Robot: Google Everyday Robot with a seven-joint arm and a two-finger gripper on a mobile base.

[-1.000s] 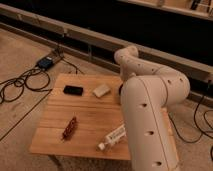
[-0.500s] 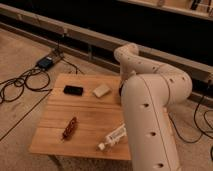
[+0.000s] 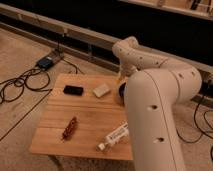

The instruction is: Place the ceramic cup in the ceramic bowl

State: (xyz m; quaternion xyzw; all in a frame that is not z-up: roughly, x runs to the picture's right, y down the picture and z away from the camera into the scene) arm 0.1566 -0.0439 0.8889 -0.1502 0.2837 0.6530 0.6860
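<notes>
Your small white ceramic cup does not show anywhere in this view. Of the dark round ceramic bowl [image 3: 121, 92] you see only a thin sliver of dark rim at the table's 1 o'clock, the rest hidden behind the big white robot arm [image 3: 155, 105]. The gripper is hidden by that same arm, somewhere near the bowl. On the square light wooden table [image 3: 85, 122], a pale rectangular block [image 3: 101, 90] lies just beside the bowl at its 9 o'clock, a flat black rectangular object [image 3: 73, 90] farther along. A reddish-brown twisted item [image 3: 69, 128] sits at 7 o'clock, a white labelled bottle [image 3: 114, 137] lying at 5 o'clock.
</notes>
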